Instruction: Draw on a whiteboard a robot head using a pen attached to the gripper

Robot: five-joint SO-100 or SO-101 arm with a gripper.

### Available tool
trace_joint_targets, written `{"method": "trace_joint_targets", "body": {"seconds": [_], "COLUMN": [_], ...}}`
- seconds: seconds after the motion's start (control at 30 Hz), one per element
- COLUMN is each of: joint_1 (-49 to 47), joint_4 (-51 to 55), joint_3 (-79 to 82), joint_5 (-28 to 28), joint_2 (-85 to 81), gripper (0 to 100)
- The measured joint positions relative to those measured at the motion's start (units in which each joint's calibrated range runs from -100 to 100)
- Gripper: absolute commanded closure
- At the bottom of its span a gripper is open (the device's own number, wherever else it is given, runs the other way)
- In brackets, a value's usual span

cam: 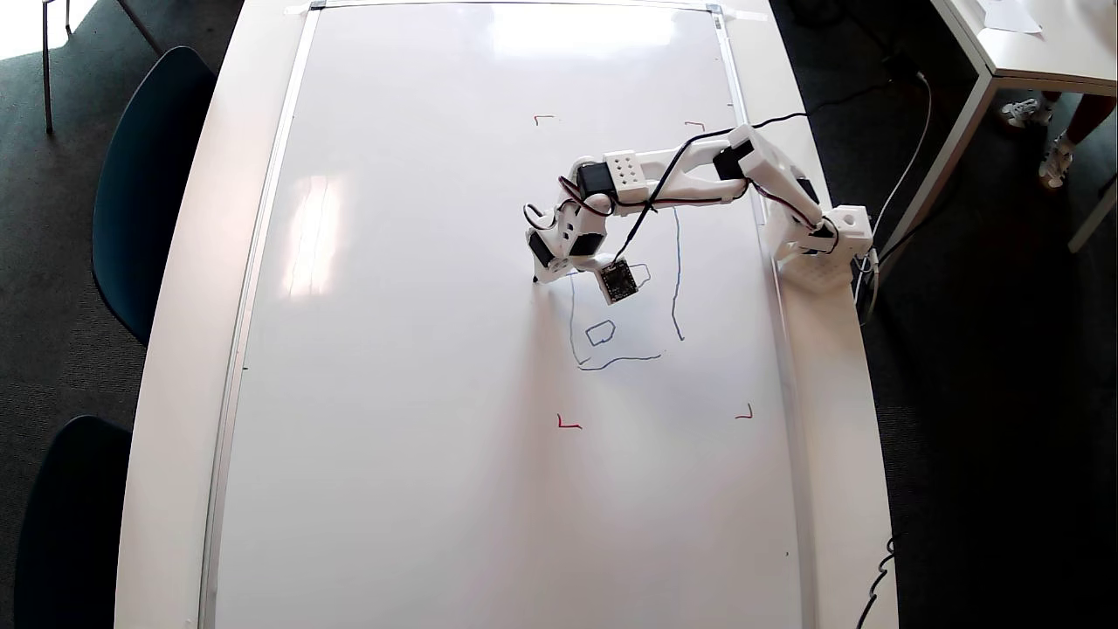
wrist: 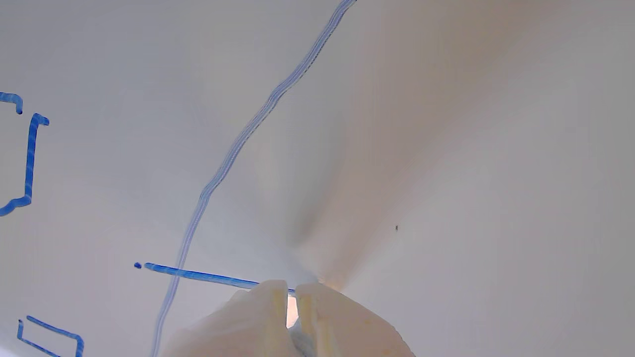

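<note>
Two risks stand out. First, pressure: the tool point(cam: 543, 273) sits low on the whiteboard point(cam: 419, 349), with the pen point(cam: 535, 279) showing in the overhead view only as a dark tip touching the board; pushing down harder could bend or skid the tip, easing off could break the line. Second, drift: the stalk stroke leaving the head's outline in the wrist view runs slightly slanted, and a wobbling wrist could bend it further or miss the closing of the end box. Cables point(cam: 651, 196) hang close over the drawing and might smear wet ink if they sag. Tool state: the two pale fingers point(wrist: 258, 317) stand nearly together at the bottom of the wrist view, a thin slot between them; I judge them clamped on the pen, though its body is barely visible there. Robot head point(cam: 624, 306) lies right of centre on the whiteboard, inside four red corner marks point(cam: 568, 424): thin blue-black lines, a tall uneven rectangle still open at its lower right corner, small boxes inside, partly under the arm. Lines look shaky. Worktop point(cam: 188, 262) rim holds the arm's base and cables on the right.
</note>
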Motion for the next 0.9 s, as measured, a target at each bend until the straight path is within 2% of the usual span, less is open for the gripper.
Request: {"method": "trace_joint_targets", "body": {"seconds": [0.47,0.6,0.9], "joint_1": [-1.8,-2.1,-0.3], "joint_4": [-0.5,-3.9,-5.0], "joint_3": [0.0,0.1,0.2], "joint_5": [0.0,0.0,0.0], "joint_2": [0.0,0.1,0.2], "gripper": [99,99,99]}}
